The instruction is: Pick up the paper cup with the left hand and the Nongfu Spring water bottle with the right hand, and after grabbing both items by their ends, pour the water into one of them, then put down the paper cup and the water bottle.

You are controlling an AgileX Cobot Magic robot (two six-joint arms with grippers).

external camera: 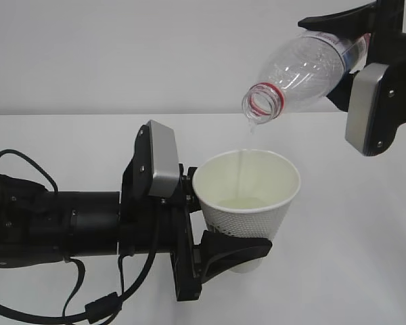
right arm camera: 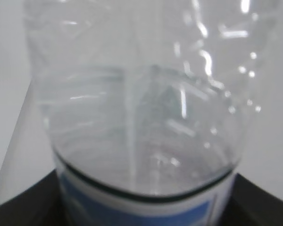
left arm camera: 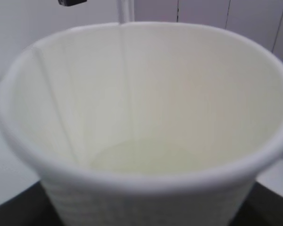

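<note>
The white paper cup point(external camera: 247, 196) stands upright above the table, with my left gripper point(external camera: 240, 252) shut on its lower part. Its dimpled wall and rolled rim fill the left wrist view, where the paper cup point(left arm camera: 146, 108) shows a shallow pool of water point(left arm camera: 146, 157) at the bottom. My right gripper point(external camera: 358, 64) is shut on the Nongfu Spring water bottle point(external camera: 304, 68), tilted mouth-down to the left, its red neck ring above the cup. A thin stream of water point(external camera: 241, 159) falls from the mouth into the cup. In the right wrist view the bottle point(right arm camera: 141, 103) fills the frame, clear and ribbed.
A white table point(external camera: 365, 237) lies under both arms, with a pale wall behind. Loose black cables point(external camera: 88, 308) hang from the left arm at the lower left.
</note>
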